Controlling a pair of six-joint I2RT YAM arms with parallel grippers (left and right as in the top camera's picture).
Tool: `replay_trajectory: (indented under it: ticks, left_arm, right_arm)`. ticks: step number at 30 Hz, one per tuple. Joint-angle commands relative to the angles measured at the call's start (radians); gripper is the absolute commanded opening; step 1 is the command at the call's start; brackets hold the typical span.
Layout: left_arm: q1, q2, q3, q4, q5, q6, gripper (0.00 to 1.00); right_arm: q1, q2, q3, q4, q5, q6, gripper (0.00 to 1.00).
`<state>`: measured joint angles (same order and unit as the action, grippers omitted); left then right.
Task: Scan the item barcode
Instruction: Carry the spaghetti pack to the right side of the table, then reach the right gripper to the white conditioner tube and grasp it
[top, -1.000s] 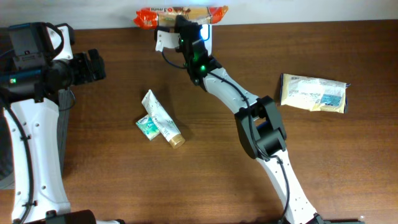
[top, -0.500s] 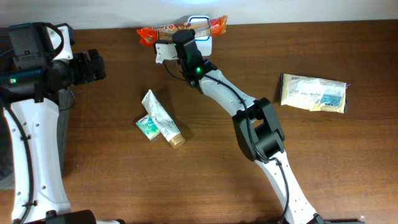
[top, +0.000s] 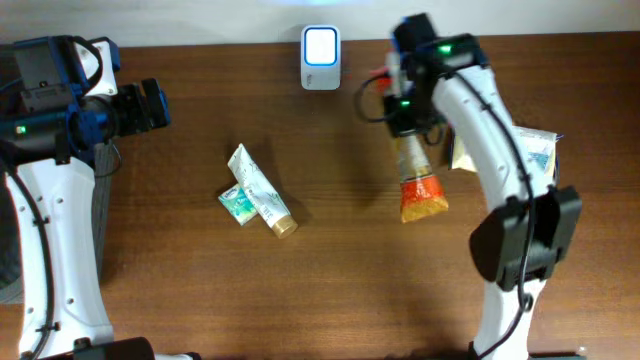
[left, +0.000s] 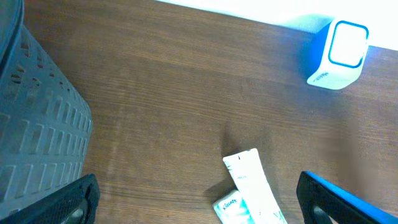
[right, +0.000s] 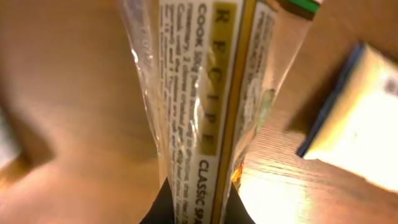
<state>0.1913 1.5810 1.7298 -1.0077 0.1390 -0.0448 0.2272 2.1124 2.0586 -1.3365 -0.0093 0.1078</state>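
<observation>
Ideally the right gripper (top: 410, 130), pinching the pasta packet (top: 421, 188), carries it to the right, away from the far-edge scanner (top: 320, 58); left gripper (top: 150, 105) hangs spread.

worktop (top: 330, 300) was wood-grain, matt | packet (top: 420, 185) was glossy clear plastic film | scanner (top: 320, 45) was smooth white plastic | tube (top: 258, 190) was smooth plastic | basket (left: 37, 137) was ribbed grey plastic
</observation>
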Motion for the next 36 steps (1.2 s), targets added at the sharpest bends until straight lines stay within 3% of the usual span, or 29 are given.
replay_trajectory:
  ticks: [1, 3, 7, 8, 9, 10, 11, 13, 16, 17, 21, 24, 27, 33, 34, 36]
  left_arm:
    - [0.003, -0.007, 0.002, -0.001, 0.003, 0.016, 0.99]
    - [0.003, -0.007, 0.002, -0.001, 0.003, 0.016, 0.99]
    - [0.003, -0.007, 0.002, -0.001, 0.003, 0.016, 0.99]
    - [0.003, -0.007, 0.002, -0.001, 0.003, 0.016, 0.99]
    - [0.003, -0.007, 0.002, -0.001, 0.003, 0.016, 0.99]
    - [0.003, -0.007, 0.002, -0.001, 0.003, 0.016, 0.99]
    - [0.003, -0.007, 0.002, -0.001, 0.003, 0.016, 0.99]
    - [0.003, -0.007, 0.002, -0.001, 0.003, 0.016, 0.99]
    - [0.003, -0.007, 0.002, -0.001, 0.003, 0.016, 0.99]
    - [0.003, -0.007, 0.002, -0.001, 0.003, 0.016, 0.99]
    - [0.003, -0.007, 0.002, -0.001, 0.003, 0.016, 0.99]
    - [0.003, -0.007, 0.002, -0.001, 0.003, 0.016, 0.99]
    - [0.003, -0.007, 0.002, -0.001, 0.003, 0.016, 0.99]
    - [0.003, -0.007, 0.002, -0.001, 0.003, 0.016, 0.99]
    - [0.003, -0.007, 0.002, -0.001, 0.003, 0.016, 0.99]
    - [0.003, -0.007, 0.002, -0.001, 0.003, 0.016, 0.99]
  right_arm:
    - [-0.119, -0.008, -0.204, 0.148, -0.002, 0.093, 0.04]
    - [-0.203, -0.007, -0.38, 0.339, 0.042, -0.119, 0.04]
    - [-0.319, -0.005, -0.407, 0.398, 0.164, -0.286, 0.04]
    - [-0.334, -0.005, -0.407, 0.398, 0.169, -0.288, 0.15]
    - [-0.343, -0.005, -0.406, 0.398, 0.198, -0.287, 0.17]
    - [-0.347, -0.006, -0.404, 0.397, 0.189, -0.283, 0.27]
    - [-0.346, -0.008, -0.382, 0.374, 0.127, -0.283, 0.64]
    - [-0.332, -0.013, -0.306, 0.294, 0.027, -0.284, 0.74]
    - [-0.254, -0.023, -0.135, 0.129, -0.205, -0.288, 0.8]
    - [-0.18, -0.023, -0.119, 0.13, -0.327, -0.288, 0.82]
    - [0.117, 0.024, -0.132, 0.253, -0.41, -0.282, 0.98]
    - [0.329, 0.137, -0.132, 0.386, -0.418, -0.276, 0.99]
    - [0.391, 0.236, -0.131, 0.448, -0.558, -0.276, 0.99]
    - [0.42, 0.253, -0.132, 0.453, -0.566, -0.276, 0.98]
    - [0.424, 0.257, -0.132, 0.455, -0.558, -0.275, 0.96]
    - [0.429, 0.257, -0.132, 0.451, -0.446, -0.222, 0.79]
